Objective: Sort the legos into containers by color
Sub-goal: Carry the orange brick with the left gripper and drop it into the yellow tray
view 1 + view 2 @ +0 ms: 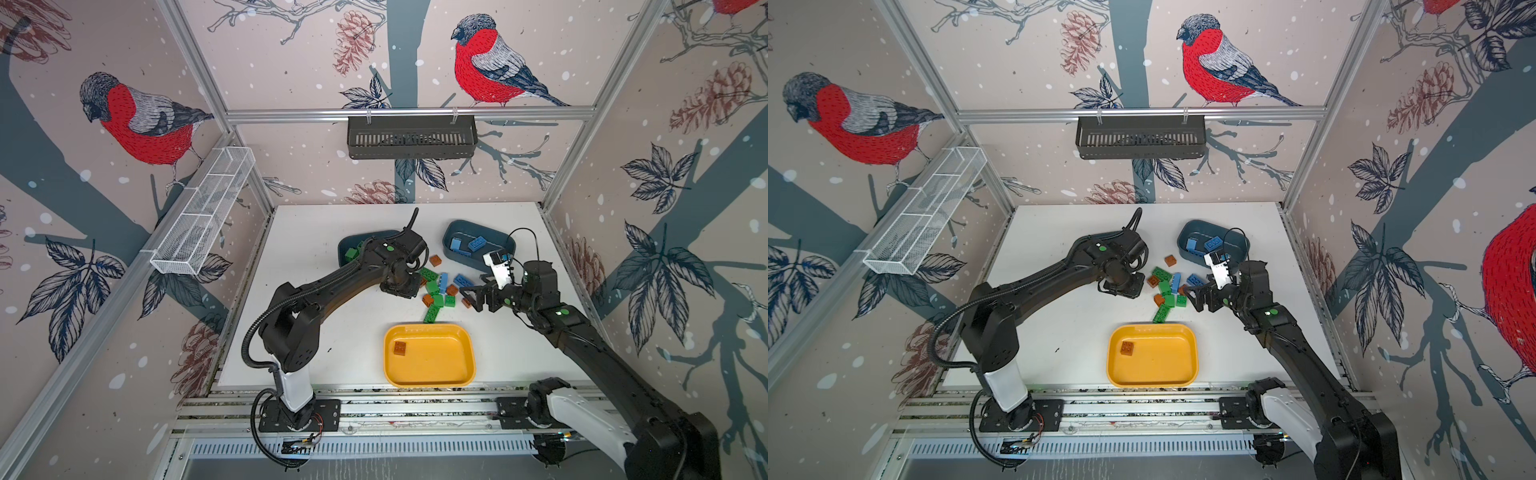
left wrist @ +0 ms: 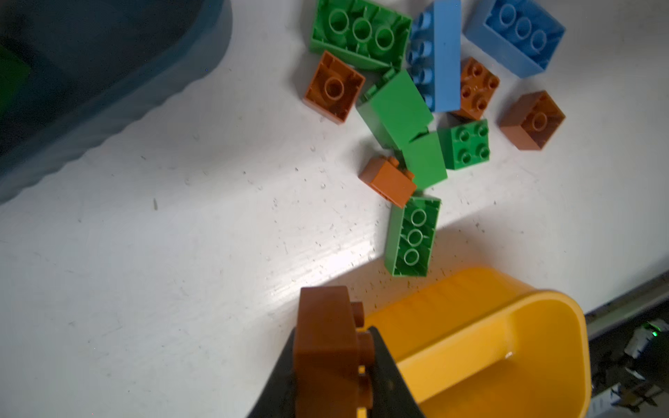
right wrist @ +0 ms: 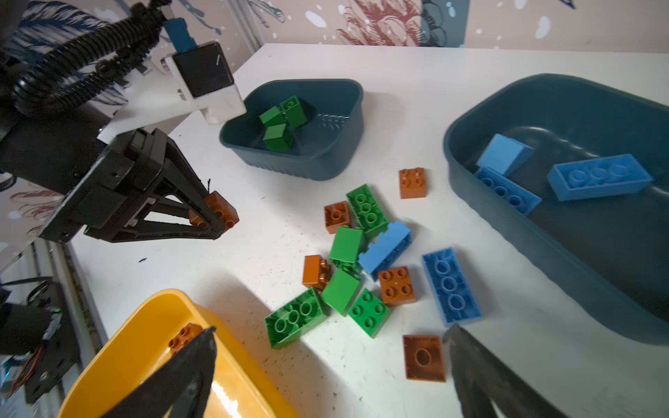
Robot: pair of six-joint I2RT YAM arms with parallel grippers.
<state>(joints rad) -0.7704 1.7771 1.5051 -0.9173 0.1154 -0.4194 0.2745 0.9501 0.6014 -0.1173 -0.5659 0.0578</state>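
The left pincer (image 3: 213, 218) is clenching a small brown square studded plastic brick (image 2: 327, 347) by its sides, holding it clear of the white surface (image 1: 332, 332) just beside the loose pile of bricks (image 3: 362, 260). The right pincer (image 1: 467, 296) is hanging wide open, released and gripping nothing, on the opposite side of that pile. A flat brown square brick (image 3: 423, 358) is lying studs down just beside one of its fingers (image 3: 470, 362).

The pile is sitting in the middle of the surface, mixing green, light blue and brown pieces, some upright, some tipped on their sides, some upside down. One dark teal rounded plastic tub (image 3: 325, 159) is holding three green bricks (image 3: 280, 123). The second dark teal tub (image 3: 506, 253) is holding several light blue bricks (image 3: 597, 177). The shallow yellow rounded plastic tray (image 1: 440, 357), nearest the arm bases, is carrying a single brown brick (image 1: 400, 348) near one corner. An upturned green oblong brick (image 3: 295, 318) is lying just beside the tray's rim, and a lone brown brick (image 3: 412, 182) is sitting studs up, apart from the pile, between the two teal tubs
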